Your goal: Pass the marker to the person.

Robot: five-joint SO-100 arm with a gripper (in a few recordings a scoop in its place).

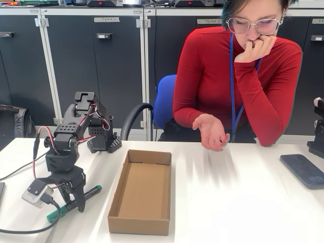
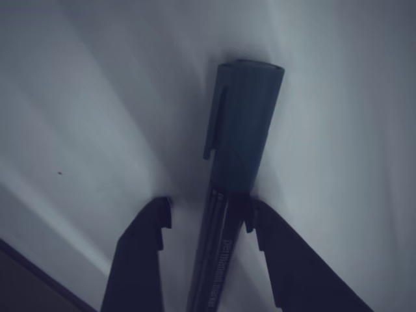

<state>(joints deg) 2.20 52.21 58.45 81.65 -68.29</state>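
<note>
Claw (image 1: 76, 198) lowered over the marker (image 1: 76, 203) on the table (image 1: 243, 202), fingers spread and not yet gripping.

In the wrist view the marker (image 2: 244, 123) lies between the 2 fingers (image 2: 140, 260), its barrel close against the right-hand one with a gap to the left-hand one, cap pointing away ahead of the claw (image 2: 207, 224). Judgement: the grasp step is in hand; it would be done well by centring the barrel between the fingers, closing on the printed barrel rather than the cap, and confirming a firm hold before lifting. The person (image 1: 238, 86) sits beyond the table, well apart from the claw, 1 open palm (image 1: 211, 132) held out. Count: 1 marker, 1 cardboard box (image 1: 142, 192) just beside the claw, 1 phone (image 1: 304, 169) at the far side.
</note>
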